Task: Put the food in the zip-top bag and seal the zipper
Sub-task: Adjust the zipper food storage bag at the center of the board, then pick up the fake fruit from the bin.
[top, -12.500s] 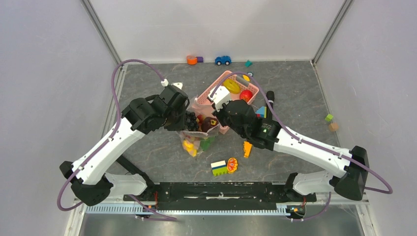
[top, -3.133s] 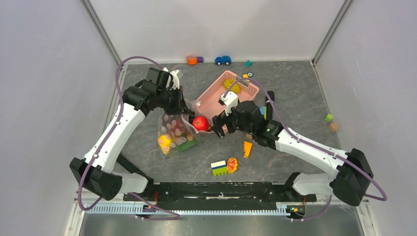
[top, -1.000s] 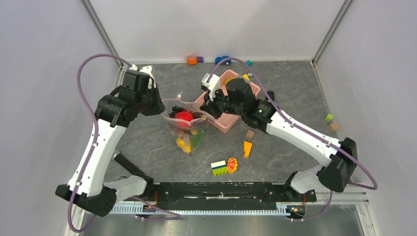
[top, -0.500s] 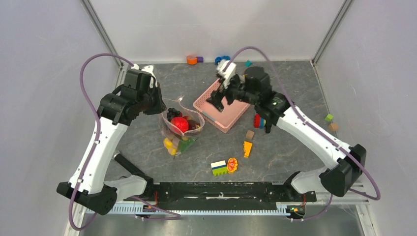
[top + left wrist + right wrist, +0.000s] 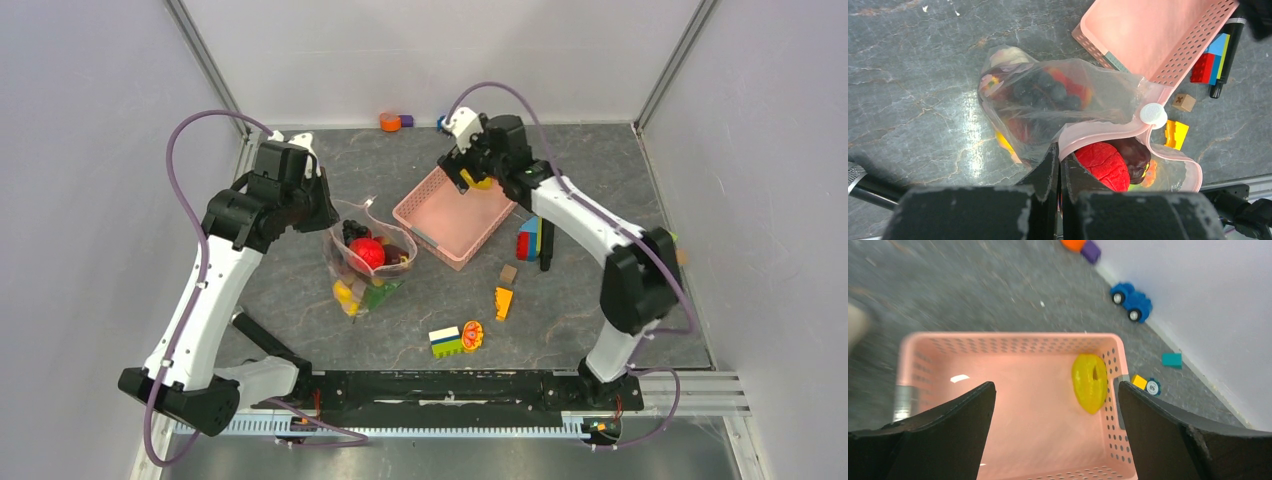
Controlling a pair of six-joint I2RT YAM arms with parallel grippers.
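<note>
The clear zip-top bag [image 5: 365,268] hangs open left of the pink basket [image 5: 430,240]. My left gripper [image 5: 1058,152] is shut on the bag's mouth edge, beside the pale pink zipper [image 5: 1108,132] and its white slider [image 5: 1153,114]. Inside the bag lie a red ball-like fruit [image 5: 1103,165], a dark red apple [image 5: 1134,154], dark berries [image 5: 1048,92] and yellow and green food lower down. A yellow citrus [image 5: 1089,382] rests in the basket's far corner. My right gripper [image 5: 1055,390] hovers open over the basket near it, holding nothing.
Coloured blocks [image 5: 528,240] and a black marker [image 5: 547,245] lie right of the basket. An orange wedge [image 5: 503,302] and a green-yellow block [image 5: 445,341] sit nearer the arm bases. A blue toy car [image 5: 1131,301] and small pieces stand by the back wall.
My right gripper has opened and swung from the bag's mouth to the basket's far corner. The red fruit has gone from the basket into the bag. The left gripper keeps its hold on the bag.
</note>
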